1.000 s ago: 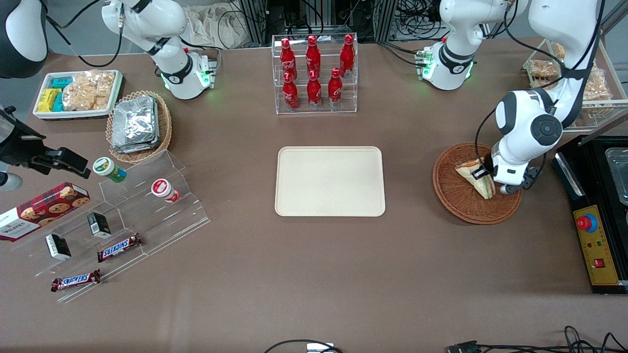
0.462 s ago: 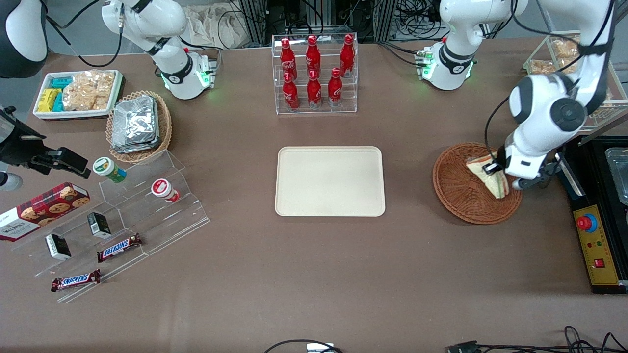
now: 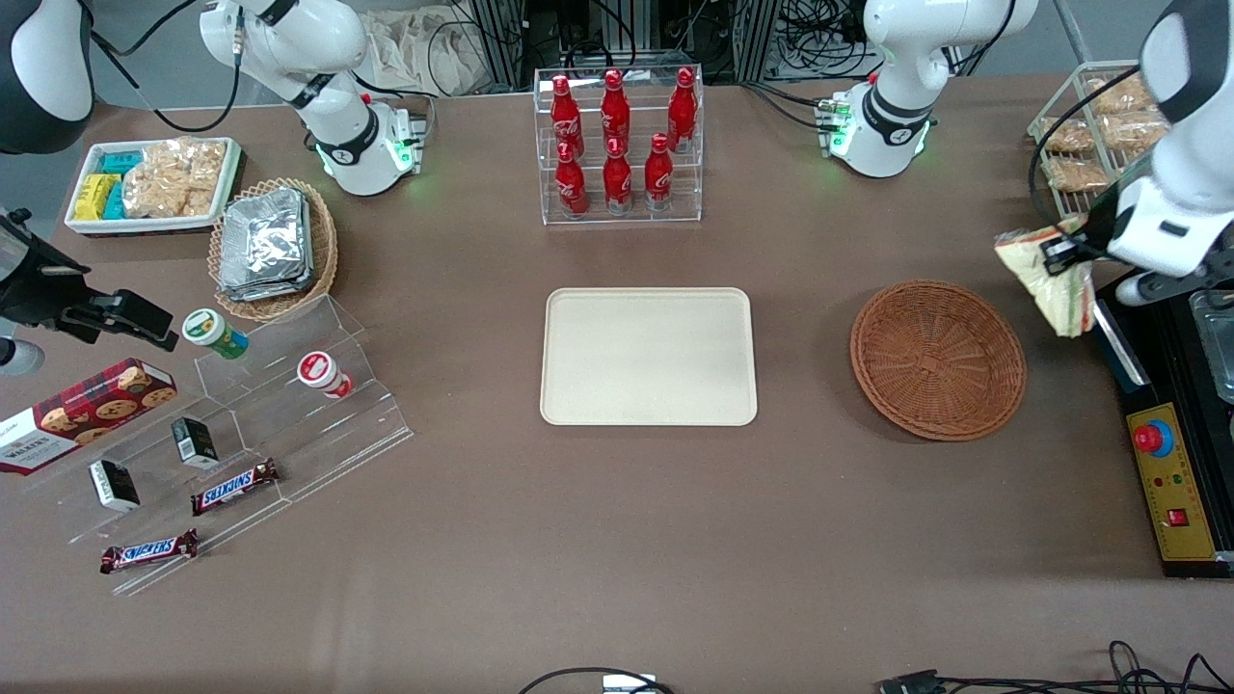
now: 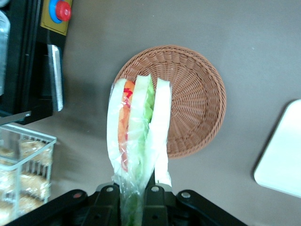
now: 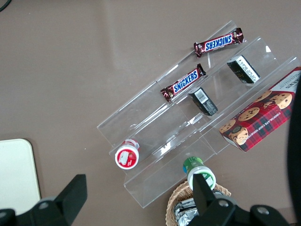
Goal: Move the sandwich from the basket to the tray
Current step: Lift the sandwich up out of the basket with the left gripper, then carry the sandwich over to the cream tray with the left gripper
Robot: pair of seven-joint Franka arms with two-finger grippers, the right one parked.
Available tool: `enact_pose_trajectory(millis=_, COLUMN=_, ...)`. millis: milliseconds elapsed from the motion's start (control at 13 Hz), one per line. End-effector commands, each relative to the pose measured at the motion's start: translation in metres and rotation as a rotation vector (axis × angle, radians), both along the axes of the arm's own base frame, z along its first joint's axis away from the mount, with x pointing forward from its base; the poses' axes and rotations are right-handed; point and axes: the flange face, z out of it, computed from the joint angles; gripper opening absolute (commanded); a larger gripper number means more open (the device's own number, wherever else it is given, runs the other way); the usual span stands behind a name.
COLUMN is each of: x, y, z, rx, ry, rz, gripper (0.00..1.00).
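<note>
My left gripper is shut on the clear-wrapped sandwich and holds it in the air, high above the table, toward the working arm's end. In the left wrist view the sandwich hangs from the gripper, showing pale bread with orange-red and green layers. The round reddish-brown basket sits below with nothing in it, also seen in the wrist view. The cream tray lies bare at the table's middle, beside the basket; one corner of the tray shows in the wrist view.
A clear rack of red bottles stands farther from the camera than the tray. A black control box and a wire rack of snack packs sit at the working arm's end. Tan basket of foil packets and acrylic steps lie toward the parked arm's end.
The gripper has lifted the sandwich up out of the basket; the basket is left bare.
</note>
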Motion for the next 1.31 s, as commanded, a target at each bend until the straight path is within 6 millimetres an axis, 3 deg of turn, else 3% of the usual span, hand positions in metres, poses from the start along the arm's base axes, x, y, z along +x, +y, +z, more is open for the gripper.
enact_pose_trajectory(millis=0, x=0.020, y=-0.009, z=0.023, rx=0.004, ry=0.046, rz=-0.032, gripper=0.00)
enact_pose_trajectory(millis=154, x=0.019, y=-0.029, z=0.024, rx=0.004, ry=0.057, rz=-0.069, gripper=0.00)
enact_pose_trajectory(millis=308, x=0.015, y=-0.076, z=0.024, rx=0.014, ry=0.057, rz=-0.141, gripper=0.00)
enact_pose_trajectory(millis=462, x=0.005, y=-0.148, z=0.030, rx=0.024, ry=0.032, rz=-0.204, gripper=0.00)
enact_pose_trajectory(millis=615, x=-0.004, y=-0.233, z=0.027, rx=0.025, ry=0.013, rz=-0.190, gripper=0.00)
enact_pose_trajectory(millis=846, x=-0.020, y=-0.334, z=0.011, rx=-0.007, ry=0.028, rz=-0.116, gripper=0.00)
enact_pose_trajectory(millis=1000, x=-0.026, y=-0.363, z=-0.002, rx=-0.021, ry=0.043, rz=-0.094, gripper=0.00)
enact_pose_trajectory(millis=1231, x=-0.020, y=-0.371, z=-0.020, rx=-0.051, ry=0.030, rz=-0.092, gripper=0.00)
